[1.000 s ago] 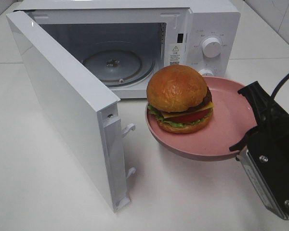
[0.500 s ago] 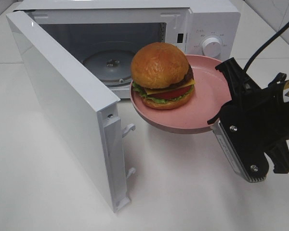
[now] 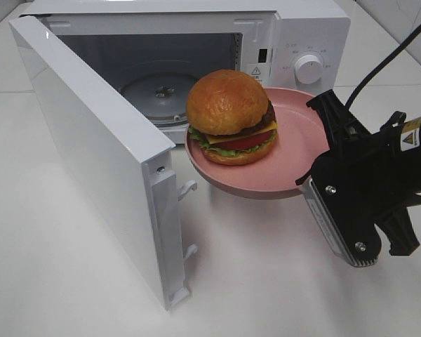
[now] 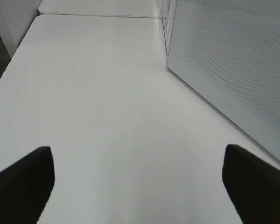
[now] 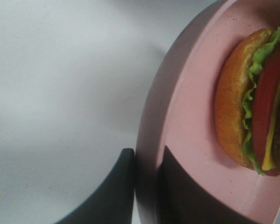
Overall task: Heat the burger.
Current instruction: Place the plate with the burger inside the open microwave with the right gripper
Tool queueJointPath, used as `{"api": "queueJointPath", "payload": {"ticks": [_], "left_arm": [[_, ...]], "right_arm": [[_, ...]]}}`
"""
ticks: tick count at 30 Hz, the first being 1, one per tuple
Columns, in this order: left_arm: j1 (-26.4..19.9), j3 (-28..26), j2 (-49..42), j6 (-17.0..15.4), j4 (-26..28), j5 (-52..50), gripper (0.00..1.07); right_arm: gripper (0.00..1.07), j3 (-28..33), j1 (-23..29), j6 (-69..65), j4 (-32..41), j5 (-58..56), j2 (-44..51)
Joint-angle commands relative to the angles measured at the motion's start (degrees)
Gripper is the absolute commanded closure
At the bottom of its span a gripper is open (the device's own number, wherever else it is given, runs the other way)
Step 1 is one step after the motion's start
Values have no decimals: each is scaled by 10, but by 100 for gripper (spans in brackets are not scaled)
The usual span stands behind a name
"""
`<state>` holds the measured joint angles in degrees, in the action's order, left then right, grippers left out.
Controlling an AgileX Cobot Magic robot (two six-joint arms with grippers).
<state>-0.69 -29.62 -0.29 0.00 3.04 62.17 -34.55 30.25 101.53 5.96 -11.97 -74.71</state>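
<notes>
The microwave [image 3: 316, 28] door [image 3: 91, 154] is wide open, so that part is done. The burger [image 3: 229, 116] sits on a pink plate [image 3: 295, 151], near its 9 o'clock edge in the high view. The right gripper [image 3: 316, 144] is pinched tight on the plate's rim at 3 o'clock and holds it in the air before the oven's mouth. The glass tray [image 3: 165, 95], at 10 o'clock from the burger, is bare. Left to do: slide the plate in, let go, shut the door, turn the knob [image 3: 308, 68]. The left gripper [image 4: 137, 182] has its jaws wide apart and holds nothing. A warning sticker [image 3: 255, 72] on the oven and a yellow label [image 3: 410, 140] on the arm are too tiny to read.
</notes>
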Motion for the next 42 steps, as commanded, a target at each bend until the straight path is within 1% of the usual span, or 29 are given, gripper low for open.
{"api": "queueJointPath", "payload": {"ticks": [1, 7, 9, 12, 14, 17, 19, 28, 29, 30, 33, 42], "left_arm": [[-1, 0, -2, 3, 2, -9, 17], [-1, 0, -2, 3, 2, -9, 17], [-1, 0, -2, 3, 2, -9, 17], [-1, 0, -2, 3, 2, -9, 17], [-1, 0, -2, 3, 2, -9, 17], [-1, 0, -2, 3, 2, -9, 17], [-1, 0, -2, 3, 2, -9, 17], [-1, 0, -2, 3, 2, -9, 17], [-1, 0, -2, 3, 2, -9, 17], [-1, 0, -2, 3, 2, -9, 17], [-1, 0, -2, 3, 2, -9, 17], [-1, 0, -2, 3, 2, -9, 17]], "right_arm": [[105, -9, -3, 30, 33, 40, 7], [105, -9, -3, 30, 34, 40, 5], [105, -25, -2, 30, 46, 36, -12], [105, -32, -2, 30, 47, 36, -18], [104, -54, -2, 32, 49, 36, -44], [104, -58, -2, 33, 49, 36, -50], [105, -77, -1, 49, 64, 37, -72], [104, -105, -1, 74, 80, 43, -107], [104, -108, -1, 80, 88, 43, -110], [104, -116, -1, 100, 112, 44, -119], [105, -127, -1, 128, 132, 43, -133], [104, -163, -1, 136, 139, 41, -160]]}}
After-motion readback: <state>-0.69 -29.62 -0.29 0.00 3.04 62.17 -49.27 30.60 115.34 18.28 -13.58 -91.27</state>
